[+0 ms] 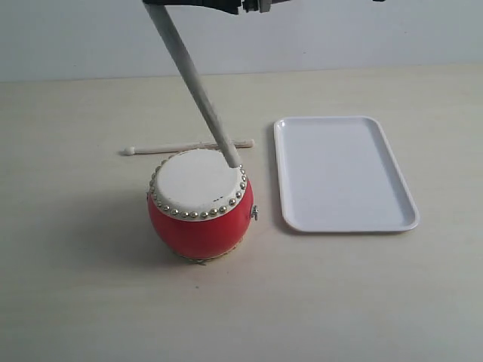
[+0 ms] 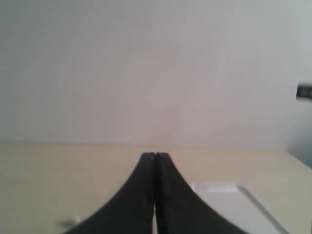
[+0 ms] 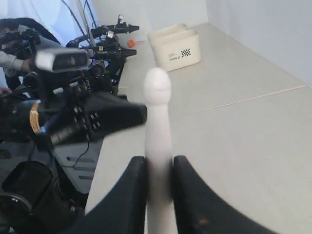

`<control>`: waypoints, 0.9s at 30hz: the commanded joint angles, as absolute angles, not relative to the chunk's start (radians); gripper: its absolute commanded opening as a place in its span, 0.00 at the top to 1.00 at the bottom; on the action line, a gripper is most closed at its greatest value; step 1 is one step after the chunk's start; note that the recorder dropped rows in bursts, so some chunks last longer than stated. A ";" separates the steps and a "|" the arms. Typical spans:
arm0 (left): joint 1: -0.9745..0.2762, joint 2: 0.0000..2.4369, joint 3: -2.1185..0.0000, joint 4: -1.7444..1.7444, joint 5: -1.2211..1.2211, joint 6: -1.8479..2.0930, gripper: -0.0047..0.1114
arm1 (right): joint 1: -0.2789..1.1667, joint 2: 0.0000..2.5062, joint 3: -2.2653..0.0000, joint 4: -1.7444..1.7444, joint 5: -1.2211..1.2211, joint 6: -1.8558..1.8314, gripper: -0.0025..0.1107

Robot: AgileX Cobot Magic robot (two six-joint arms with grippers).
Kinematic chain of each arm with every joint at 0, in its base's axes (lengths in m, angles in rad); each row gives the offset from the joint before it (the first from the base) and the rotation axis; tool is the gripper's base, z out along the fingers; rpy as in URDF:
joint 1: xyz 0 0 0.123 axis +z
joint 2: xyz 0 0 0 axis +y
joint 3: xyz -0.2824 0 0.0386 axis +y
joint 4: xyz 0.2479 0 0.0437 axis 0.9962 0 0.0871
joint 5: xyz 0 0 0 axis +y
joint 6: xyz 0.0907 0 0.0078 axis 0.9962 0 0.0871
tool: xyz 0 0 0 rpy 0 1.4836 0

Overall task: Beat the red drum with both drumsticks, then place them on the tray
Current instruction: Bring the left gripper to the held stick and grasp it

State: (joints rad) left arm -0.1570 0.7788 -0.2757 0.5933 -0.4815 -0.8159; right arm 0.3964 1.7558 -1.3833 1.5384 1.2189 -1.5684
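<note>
Cream drumstick point(image 3: 157, 112) sits clamped in right claw point(image 3: 159, 162), tip past its jaws.

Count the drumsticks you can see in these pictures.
2. The loose drumstick lies flat on the table behind the red drum. The held drumstick slants down from the right gripper, its lower end well above the drum's skin. None seems hidden.

This looks like a robotics lab. A plain pale bench point(image 1: 75, 302) stands against a bare white wall point(image 1: 377, 38). Past the bench's edge, the right wrist view shows black robot arms point(image 3: 105, 117), a silver camera point(image 3: 61, 58) mounted among them, loose cables point(image 3: 80, 19), and a cream box point(image 3: 175, 46) bearing a small checkerboard marker point(image 3: 185, 52).
</note>
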 commanded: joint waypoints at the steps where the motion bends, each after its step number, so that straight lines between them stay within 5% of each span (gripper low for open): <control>1: -0.164 1.139 -0.285 0.874 -0.938 -0.956 0.86 | 0.381 1.745 -1.335 1.614 1.221 -1.634 0.98; 8: -0.164 1.453 -0.353 0.938 -1.221 -0.954 0.32 | 0.384 1.747 -1.294 1.718 1.221 -1.594 0.98; 27: -0.203 1.452 -0.355 1.063 -1.221 -0.943 0.31 | 0.524 1.842 -1.294 1.744 1.221 -1.584 0.98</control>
